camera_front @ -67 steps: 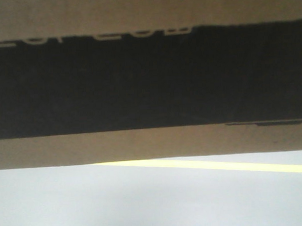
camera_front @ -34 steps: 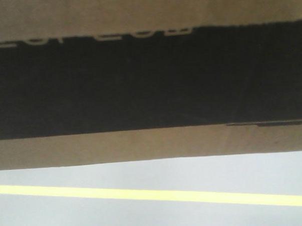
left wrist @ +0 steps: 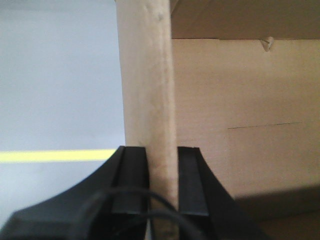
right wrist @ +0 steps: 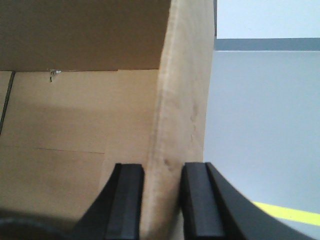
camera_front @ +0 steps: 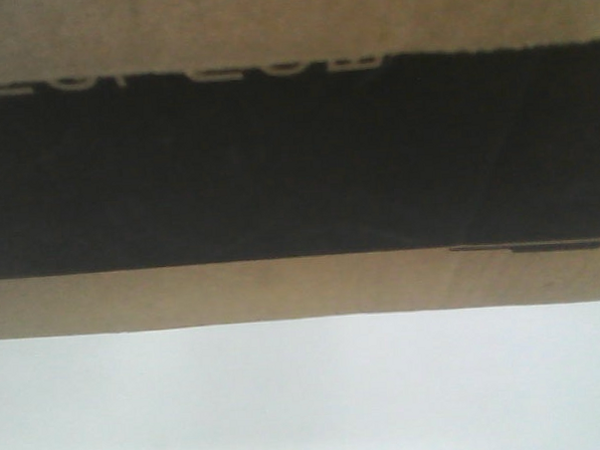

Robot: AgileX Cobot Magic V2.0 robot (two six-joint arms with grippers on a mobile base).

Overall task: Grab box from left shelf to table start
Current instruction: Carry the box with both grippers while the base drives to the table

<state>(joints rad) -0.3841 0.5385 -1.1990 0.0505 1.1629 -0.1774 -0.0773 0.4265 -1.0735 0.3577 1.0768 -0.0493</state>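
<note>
- we see one box (camera_front: 297,165): brown cardboard with a wide black panel across its face, and along the panel's top edge a row of white letters, blurred and cut off so we cannot read them.
- near the panel's lower right corner sits a thin dark mark; what it is we cannot tell.
- the box fills the upper part of the front view, close to the camera, with pale grey floor (camera_front: 307,394) showing under its bottom edge.
- two grippers, one on each side wall of the box.
- the left gripper (left wrist: 161,155) has two black fingers, one on the outside and one on the inside of an upright cardboard wall, pressed against it.
- the right gripper (right wrist: 162,170) likewise has two black fingers clamped on the opposite wall.
- both wrist views look into the plain brown interior of the box, and each shows a small torn nick near the top fold.
- a yellow stripe (left wrist: 55,156) crosses the floor beside the box.
</note>
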